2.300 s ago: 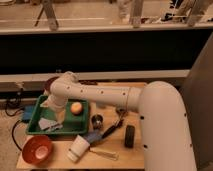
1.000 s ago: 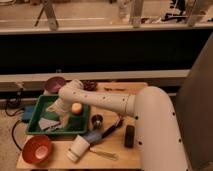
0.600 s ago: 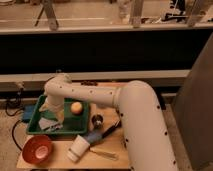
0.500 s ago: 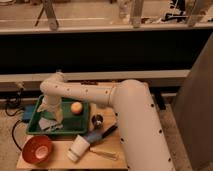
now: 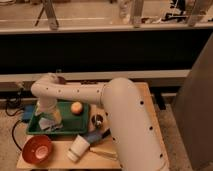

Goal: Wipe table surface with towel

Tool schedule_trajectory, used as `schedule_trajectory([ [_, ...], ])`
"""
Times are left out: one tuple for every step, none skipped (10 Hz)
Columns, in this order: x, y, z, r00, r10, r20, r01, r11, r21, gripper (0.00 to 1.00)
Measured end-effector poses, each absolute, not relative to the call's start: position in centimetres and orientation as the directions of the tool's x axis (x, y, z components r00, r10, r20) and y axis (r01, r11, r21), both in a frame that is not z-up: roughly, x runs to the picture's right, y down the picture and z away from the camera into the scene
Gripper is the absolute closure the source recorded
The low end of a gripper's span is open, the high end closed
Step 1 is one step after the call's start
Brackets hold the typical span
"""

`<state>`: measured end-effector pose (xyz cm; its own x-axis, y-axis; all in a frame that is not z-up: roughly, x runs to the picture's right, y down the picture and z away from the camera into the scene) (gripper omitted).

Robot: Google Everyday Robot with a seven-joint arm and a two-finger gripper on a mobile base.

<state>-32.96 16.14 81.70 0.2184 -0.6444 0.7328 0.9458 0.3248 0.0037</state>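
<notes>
My white arm [image 5: 95, 97] reaches left across the small wooden table [image 5: 60, 159]. My gripper [image 5: 46, 114] hangs down over the left part of a green tray [image 5: 75, 129]. A pale crumpled cloth, which looks like the towel [image 5: 52, 123], lies in the tray right under the gripper. I cannot tell if the gripper touches it. The arm hides most of the table's right half.
An orange fruit [image 5: 76, 107] lies in the tray. A red bowl [image 5: 37, 149] stands at the front left. A white cup [image 5: 77, 148] lies on its side beside a blue object [image 5: 98, 136], a small dark can [image 5: 97, 120] and a wooden utensil [image 5: 102, 153]. A dark counter wall [image 5: 105, 50] runs behind.
The arm has swung left. The gripper has moved a little left and lower, over the pale cloth.
</notes>
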Motion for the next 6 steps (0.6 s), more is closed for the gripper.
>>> schedule_trajectory([
  [-33.0, 16.6, 81.9, 0.204, -0.650, 0.732, 0.953, 0.303, 0.004, 0.20],
  [-33.2, 17.1, 82.1, 0.194, -0.654, 0.731, 0.958, 0.287, 0.002, 0.20],
  [-33.3, 17.8, 82.5, 0.186, -0.657, 0.731, 0.964, 0.267, -0.005, 0.20],
  [-33.4, 18.3, 82.9, 0.183, -0.657, 0.731, 0.966, 0.257, -0.010, 0.20],
  [-33.5, 18.8, 83.3, 0.180, -0.659, 0.730, 0.969, 0.246, -0.016, 0.20],
  [-33.6, 19.2, 83.7, 0.180, -0.661, 0.728, 0.972, 0.235, -0.027, 0.22],
])
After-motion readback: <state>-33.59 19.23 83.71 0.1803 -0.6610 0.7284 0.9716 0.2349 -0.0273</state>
